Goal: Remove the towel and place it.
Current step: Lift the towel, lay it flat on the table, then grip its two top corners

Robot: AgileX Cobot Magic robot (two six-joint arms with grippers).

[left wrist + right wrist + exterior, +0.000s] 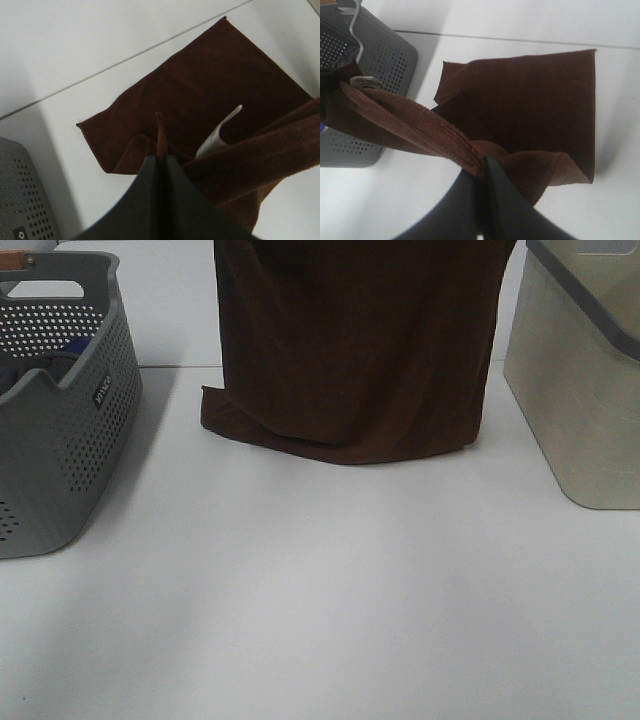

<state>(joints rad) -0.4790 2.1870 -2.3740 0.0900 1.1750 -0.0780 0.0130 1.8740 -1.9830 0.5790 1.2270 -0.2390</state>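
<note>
The dark brown towel [350, 350] hangs from above the top of the exterior view, its lower edge folded onto the white table between the two baskets. My grippers are out of the exterior frame. In the left wrist view my left gripper [163, 159] is shut on a corner of the towel [200, 100], with the white tag [216, 137] close by. My right gripper [483, 167] is shut on the other upper edge of the towel [530, 100], whose lower part lies flat on the table below.
A grey perforated basket [60, 420] stands at the left with blue-grey cloth inside. A beige bin [585, 390] with a grey rim stands at the right. A seam between two tabletops [180, 367] runs behind the towel.
</note>
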